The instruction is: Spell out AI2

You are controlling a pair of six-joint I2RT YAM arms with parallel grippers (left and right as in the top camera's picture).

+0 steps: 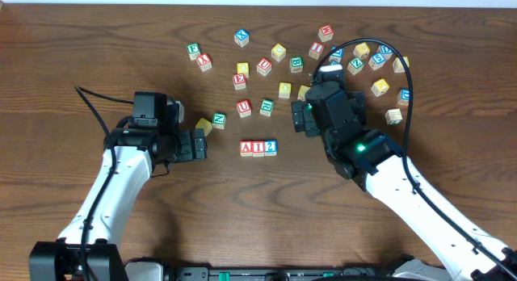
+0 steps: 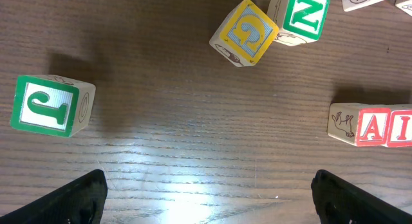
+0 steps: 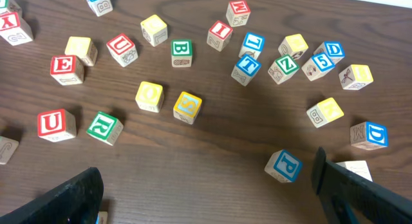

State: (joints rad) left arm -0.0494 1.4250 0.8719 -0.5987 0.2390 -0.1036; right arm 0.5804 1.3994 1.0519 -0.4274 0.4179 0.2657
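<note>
Three cubes sit touching in one row near the middle of the desk [image 1: 81,39]: red A [image 1: 246,148], red I [image 1: 258,148], blue 2 [image 1: 270,147], set apart from the loose cubes [image 1: 279,51] scattered toward the far edge, so I read the word as spelled. My left hand [image 1: 200,144] stands wide and empty near the A end, and my right hand [image 1: 297,118] is wide and empty beyond the 2 end. Both are off the row, I'd judge, so nothing gets nudged.
</note>
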